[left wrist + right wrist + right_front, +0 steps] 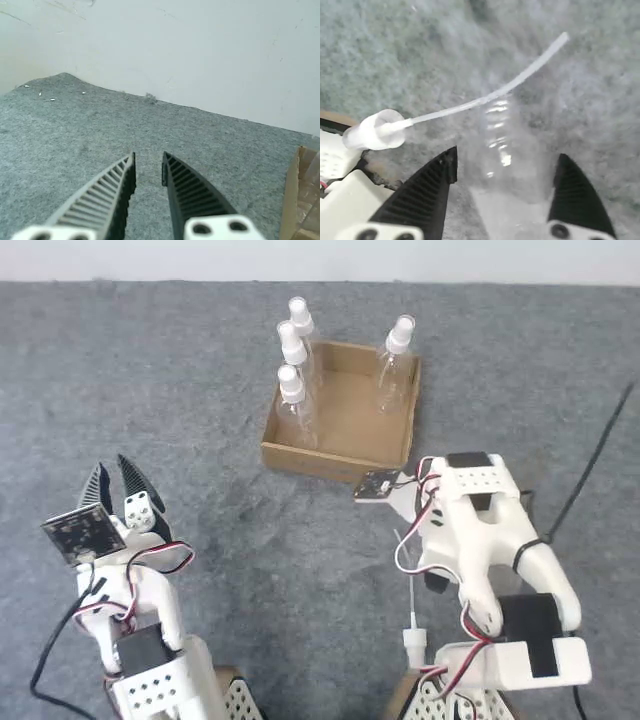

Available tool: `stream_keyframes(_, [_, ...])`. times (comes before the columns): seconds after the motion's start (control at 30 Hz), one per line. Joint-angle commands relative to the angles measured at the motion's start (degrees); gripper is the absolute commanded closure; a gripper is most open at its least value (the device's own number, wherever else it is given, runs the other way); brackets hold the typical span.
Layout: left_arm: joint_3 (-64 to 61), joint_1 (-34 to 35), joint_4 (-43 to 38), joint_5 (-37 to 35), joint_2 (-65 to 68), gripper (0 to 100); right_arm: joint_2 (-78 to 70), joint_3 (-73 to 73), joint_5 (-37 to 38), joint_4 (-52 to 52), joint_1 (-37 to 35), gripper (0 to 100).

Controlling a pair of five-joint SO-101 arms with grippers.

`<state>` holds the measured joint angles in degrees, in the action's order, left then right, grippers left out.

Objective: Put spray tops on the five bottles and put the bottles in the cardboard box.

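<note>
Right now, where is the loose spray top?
In the high view the spray top lies on the carpet beside the right arm's base, tube toward the cardboard box.

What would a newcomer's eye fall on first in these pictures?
Four clear plastic bottles with white spray tops stand in the open brown cardboard box in the middle of the grey carpet. Closer in, the right hand is open astride a fifth clear bottle lying capless, a loose white spray top with its tube beside it.
</note>
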<state>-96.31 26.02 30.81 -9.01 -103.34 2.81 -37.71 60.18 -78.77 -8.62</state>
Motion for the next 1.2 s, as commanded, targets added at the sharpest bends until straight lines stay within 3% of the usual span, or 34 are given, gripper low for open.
stream_keyframes(0.0, [0.4,-0.09,-2.02,-0.18,-0.26,92,1.8,0.09,0.0,2.07,-0.22,82.8])
stream_keyframes(0.4, [0.4,-0.09,-2.02,-0.18,-0.26,92,4.79,-0.18,-0.79,1.45,-0.13,93.3])
stream_keyframes(0.67, [0.4,-0.09,-2.02,-0.18,-0.26,92,18.51,-0.18,-8.18,-3.12,-0.31,96.5])
stream_keyframes(0.97, [0.4,-0.09,-2.02,-0.18,-0.26,92,29.67,-0.18,-19.34,-6.55,-0.66,97.2])
stream_keyframes(1.17, [0.4,-0.09,-2.02,-0.18,-0.26,92,36.35,0.18,-33.49,-5.93,-0.75,97.1])
